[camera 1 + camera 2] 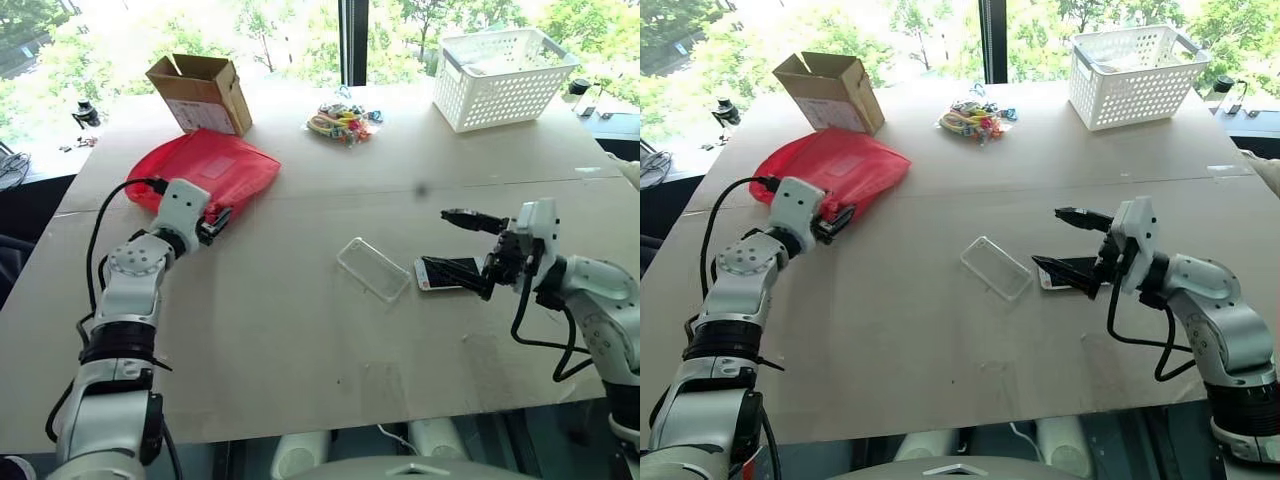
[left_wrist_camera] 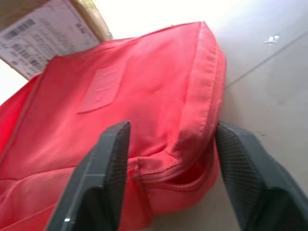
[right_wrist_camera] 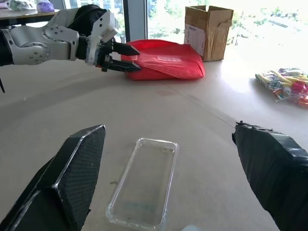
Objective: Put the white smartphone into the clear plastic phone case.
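Step in hand: the approach; the white smartphone with a black screen (image 1: 447, 271) is not yet gripped and lies flat on the pale worktop (image 1: 300, 370).
Phone place: just at 3 o'clock of the clear plastic phone case (image 1: 372, 268), close to it; whether their corners touch, the views do not settle.
Case place: near the worktop's middle, empty, open side up as it seems, long axis from 10 to 4 o'clock.
Right gripper (image 1: 468, 252): fingers wide apart and holding nothing; one finger above the phone, the other raised clear of it.
Left gripper (image 3: 126, 57): fingers apart with the edge of the red fabric zip pouch (image 1: 205, 166) between them; no pinch is visible, so probably nothing is held.
Next move: the right fingers must close on the phone's edges, lift it, then bring it level over the case and press it in; the light case may slide, so the left arm could steady it.
Around: brown cardboard box (image 1: 203, 92) at 11 o'clock, bag of colourful small items (image 1: 343, 123) at 12, white plastic basket (image 1: 503, 76) at 1.
In the way: nothing stands between phone and case.
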Available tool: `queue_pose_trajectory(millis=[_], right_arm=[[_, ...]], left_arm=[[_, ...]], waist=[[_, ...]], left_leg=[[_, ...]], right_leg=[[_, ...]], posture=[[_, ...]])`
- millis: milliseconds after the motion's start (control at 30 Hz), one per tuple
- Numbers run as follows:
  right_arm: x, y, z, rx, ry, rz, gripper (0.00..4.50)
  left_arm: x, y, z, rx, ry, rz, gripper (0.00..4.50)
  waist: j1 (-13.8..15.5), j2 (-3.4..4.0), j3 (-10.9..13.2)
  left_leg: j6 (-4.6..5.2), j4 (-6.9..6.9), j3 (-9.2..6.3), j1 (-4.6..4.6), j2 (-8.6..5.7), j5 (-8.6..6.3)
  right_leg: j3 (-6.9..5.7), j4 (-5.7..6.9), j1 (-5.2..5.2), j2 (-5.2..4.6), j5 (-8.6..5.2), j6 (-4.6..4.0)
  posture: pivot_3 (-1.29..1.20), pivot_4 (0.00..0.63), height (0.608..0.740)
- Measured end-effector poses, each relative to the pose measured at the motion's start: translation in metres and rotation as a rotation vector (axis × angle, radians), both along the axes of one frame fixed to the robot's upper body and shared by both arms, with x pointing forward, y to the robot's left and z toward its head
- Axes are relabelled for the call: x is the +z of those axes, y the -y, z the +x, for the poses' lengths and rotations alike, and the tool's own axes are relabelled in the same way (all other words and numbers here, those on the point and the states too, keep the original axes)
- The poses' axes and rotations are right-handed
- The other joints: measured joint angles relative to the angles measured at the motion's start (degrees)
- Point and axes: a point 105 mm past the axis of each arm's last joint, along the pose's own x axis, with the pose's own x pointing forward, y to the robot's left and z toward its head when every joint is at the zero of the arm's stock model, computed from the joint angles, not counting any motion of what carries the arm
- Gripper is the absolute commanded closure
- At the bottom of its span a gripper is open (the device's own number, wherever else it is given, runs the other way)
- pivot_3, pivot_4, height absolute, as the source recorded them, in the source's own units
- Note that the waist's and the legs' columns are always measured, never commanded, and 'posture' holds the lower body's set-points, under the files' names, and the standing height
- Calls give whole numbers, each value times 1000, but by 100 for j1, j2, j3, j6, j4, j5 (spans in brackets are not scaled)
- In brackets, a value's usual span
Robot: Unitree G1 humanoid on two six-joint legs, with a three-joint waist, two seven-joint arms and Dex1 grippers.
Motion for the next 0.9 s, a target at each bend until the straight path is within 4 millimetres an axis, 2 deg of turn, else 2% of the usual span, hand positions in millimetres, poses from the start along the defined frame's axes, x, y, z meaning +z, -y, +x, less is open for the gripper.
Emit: queue_pose_trajectory(millis=[100,133,167,233,267,333,433,533,600,733,900], right_arm=[[-3,2,-1,-4,-6,-14,0],[-8,5,-2,-10,-22,-32,0],[-9,5,-2,-11,-25,-34,0],[-13,8,-4,-13,-39,-52,0],[-16,11,-6,-11,-55,-75,0],[-18,13,-8,-4,-66,-82,0],[-25,23,-15,9,-115,-128,0],[-29,24,-18,12,-132,-137,0],[-31,24,-21,12,-142,-139,0],[-36,24,-32,8,-181,-177,0],[-47,43,-39,-54,-227,-258,0]], left_arm=[[6,7,0,-32,25,10,66],[15,23,-2,-112,51,0,66],[18,28,-3,-139,59,-3,66],[26,60,-12,-309,53,-26,66],[26,92,-23,-469,21,-17,66],[22,109,-29,-554,-15,-3,66],[-8,151,-54,-823,-181,67,66],[-29,169,-72,-995,-306,104,66],[-37,174,-74,-1059,-362,148,66],[-44,177,-53,-1076,-412,236,66],[-49,204,-36,-1131,-380,209,66]], waist=[[2,-1,0],[17,-1,0],[17,-1,0],[13,-1,0],[7,-1,0],[0,-1,0],[-34,0,0],[-43,0,1],[-24,-1,1],[4,-1,1],[32,-5,2]], left_leg=[[0,0,1,-3,0,0],[0,0,2,-5,2,0],[-1,0,2,-5,2,0],[-1,0,4,-5,2,0],[-1,1,5,-4,1,1],[0,1,6,-2,0,0],[0,0,24,4,-6,0],[0,0,22,6,1,0],[1,3,17,4,0,0],[2,14,16,-1,-9,0],[3,25,15,-9,-23,0]], right_leg=[[-2,0,0,-1,0,0],[-5,-1,0,-4,0,0],[-4,-1,0,-5,0,0],[-1,-1,0,-8,0,0],[4,-1,0,-10,0,0],[5,0,0,-9,0,1],[8,4,1,7,0,-1],[8,10,1,19,-1,-2],[4,11,1,23,-1,-3],[2,6,8,18,-1,-1],[2,1,10,4,-2,3]], posture=[[0,150,740],[0,150,740],[0,150,740],[0,150,740],[0,150,740],[0,150,740],[0,150,740],[0,150,740],[0,150,740],[0,150,740],[0,150,740]])
